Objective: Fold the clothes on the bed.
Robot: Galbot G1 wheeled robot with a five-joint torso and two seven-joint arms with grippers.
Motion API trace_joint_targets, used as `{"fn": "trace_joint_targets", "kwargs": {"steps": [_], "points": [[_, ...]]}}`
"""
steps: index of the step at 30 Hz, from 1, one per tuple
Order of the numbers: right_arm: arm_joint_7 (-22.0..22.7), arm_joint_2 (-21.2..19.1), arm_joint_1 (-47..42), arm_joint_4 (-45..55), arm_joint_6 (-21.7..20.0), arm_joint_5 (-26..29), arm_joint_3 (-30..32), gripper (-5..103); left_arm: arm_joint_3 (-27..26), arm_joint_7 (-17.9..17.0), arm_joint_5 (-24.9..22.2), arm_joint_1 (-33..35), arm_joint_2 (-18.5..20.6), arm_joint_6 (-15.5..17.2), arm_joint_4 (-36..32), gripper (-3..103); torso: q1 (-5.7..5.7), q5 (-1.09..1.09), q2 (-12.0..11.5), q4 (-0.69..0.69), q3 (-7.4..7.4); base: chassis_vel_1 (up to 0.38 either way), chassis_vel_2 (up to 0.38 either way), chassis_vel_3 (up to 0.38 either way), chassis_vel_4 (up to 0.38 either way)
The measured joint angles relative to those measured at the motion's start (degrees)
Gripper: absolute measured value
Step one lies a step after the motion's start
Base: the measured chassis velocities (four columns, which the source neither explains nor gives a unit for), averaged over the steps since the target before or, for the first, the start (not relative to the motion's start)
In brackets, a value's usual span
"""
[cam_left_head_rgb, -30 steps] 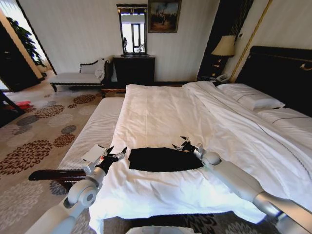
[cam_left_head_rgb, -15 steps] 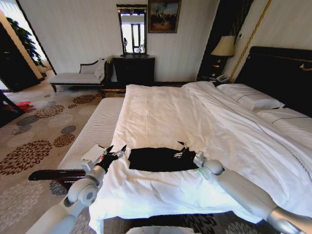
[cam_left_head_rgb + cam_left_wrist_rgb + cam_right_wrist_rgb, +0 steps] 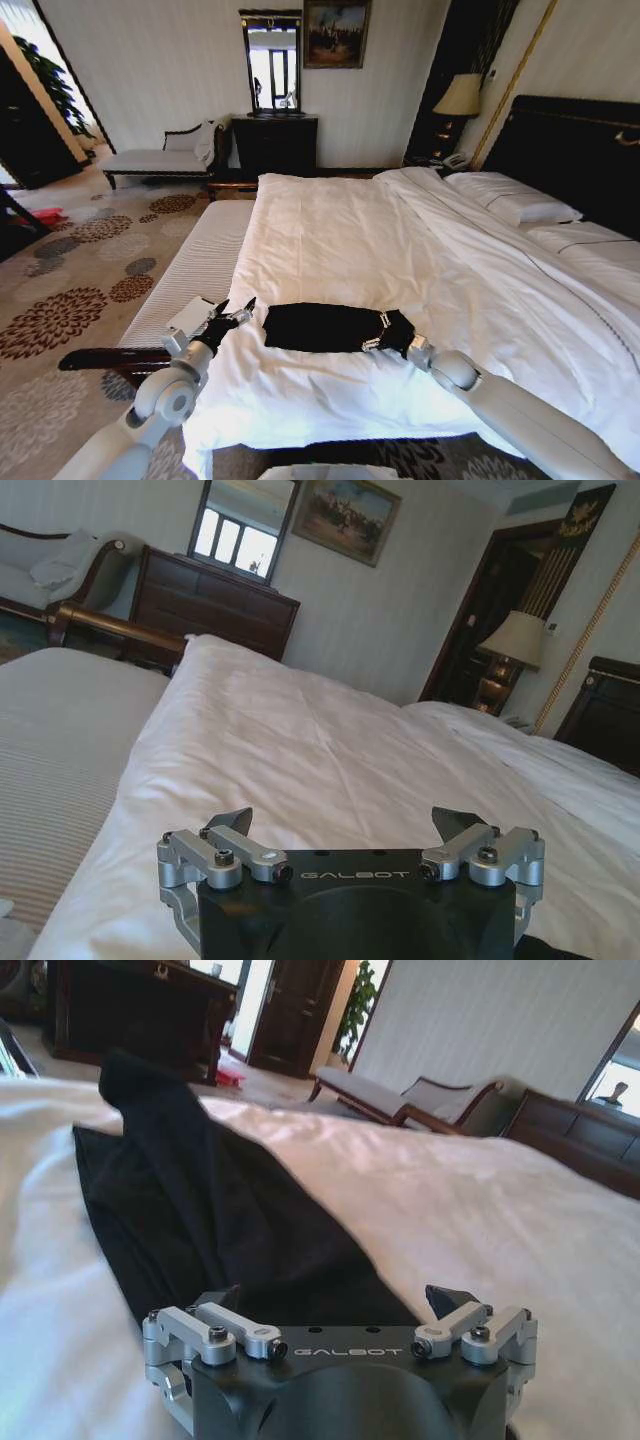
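The black T-shirt (image 3: 322, 327) lies flat on the near part of the bed (image 3: 330, 240), with the right hand (image 3: 385, 333) spread wide at its right edge and the left hand (image 3: 232, 315) also wide open, just beside its left edge.

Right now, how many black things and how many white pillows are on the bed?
Black T-shirt: 1
Black end effectors: 2, left end effector, right end effector
White pillows: 2, far one, near one
Total: 5
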Motion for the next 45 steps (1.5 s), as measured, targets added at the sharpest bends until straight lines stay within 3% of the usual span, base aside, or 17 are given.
{"fn": "trace_joint_targets", "kwargs": {"steps": [4, 8, 9, 10, 12, 14, 17, 20, 26, 38, 45], "points": [[0.7, -0.5, -0.6, 1.5, -0.6, 3.2, 2.2, 100, 0.4, -0.2, 0.2, -0.1, -0.1, 0.1, -0.1, 100, 0.0, 0.01, 0.0, 0.0, 0.0, 0.0, 0.0, 0.0, 0.0], [3.7, -1.0, -1.7, 4.0, -4.1, 15.0, 4.9, 100, 0.4, -0.3, 1.0, 0.7, -0.1, 0.1, -0.7, 100, 0.01, 0.01, 0.0, 0.02, 0.01, 0.0, 0.0, 0.0, 0.0], [3.7, -1.0, -1.7, 4.0, -4.1, 15.0, 4.9, 100, 0.4, -0.3, 1.0, 0.7, -0.1, 0.1, -0.7, 100, 0.01, 0.01, 0.0, 0.02, 0.01, 0.0, 0.0, 0.0, 0.0], [5.3, -1.2, -3.4, 5.8, -7.0, 23.4, 6.8, 100, 0.2, -0.2, 1.2, 1.3, -0.1, 0.1, -1.2, 100, 0.01, 0.01, 0.0, 0.02, 0.01, 0.0, 0.0, 0.0, 0.0], [7.2, -1.5, -6.3, 7.8, -11.2, 33.5, 10.0, 100, -0.1, -0.1, 1.5, 2.1, -0.1, 0.1, -1.6, 100, 0.0, 0.01, 0.0, 0.02, 0.01, 0.0, 0.0, 0.0, 0.0], [7.5, -1.6, -7.2, 8.3, -12.6, 36.3, 11.0, 100, -0.1, 0.0, 1.7, 2.2, -0.2, 0.1, -1.6, 100, 0.0, 0.01, 0.0, 0.02, 0.01, 0.0, 0.0, 0.0, 0.0], [9.5, -2.1, -10.8, 9.2, -18.5, 49.6, 16.6, 100, 0.3, -0.1, 2.4, 2.5, -0.2, 0.1, -2.0, 100, 0.0, 0.0, 0.0, 0.0, 0.0, 0.0, 0.0, 0.0, 0.0], [10.7, -2.2, -12.3, 8.4, -21.2, 53.9, 19.7, 100, 0.5, -0.1, 2.8, 2.8, -0.2, 0.1, -2.5, 100, 0.0, 0.03, 0.0, 0.01, 0.01, 0.0, 0.0, 0.0, 0.0], [10.0, -3.6, -14.2, 3.7, -24.5, 53.0, 22.1, 100, 0.5, -0.1, 3.4, 3.3, -0.2, 0.1, -3.1, 100, 0.0, 0.01, 0.0, 0.0, 0.0, 0.0, 0.0, 0.0, 0.0], [6.6, -4.3, -11.2, -2.3, -25.7, 50.7, 18.2, 100, -0.3, 0.4, 6.2, 5.8, 0.6, -0.6, -4.8, 100, 0.0, 0.0, 0.0, 0.02, 0.0, 0.0, 0.0, 0.0, 0.0], [5.2, -3.9, -10.2, -3.9, -26.0, 50.5, 17.0, 100, -4.7, 2.8, 11.5, 10.9, 0.8, -2.8, -6.5, 100, 0.01, 0.01, 0.0, 0.0, 0.01, 0.0, 0.0, 0.0, 0.0]]}}
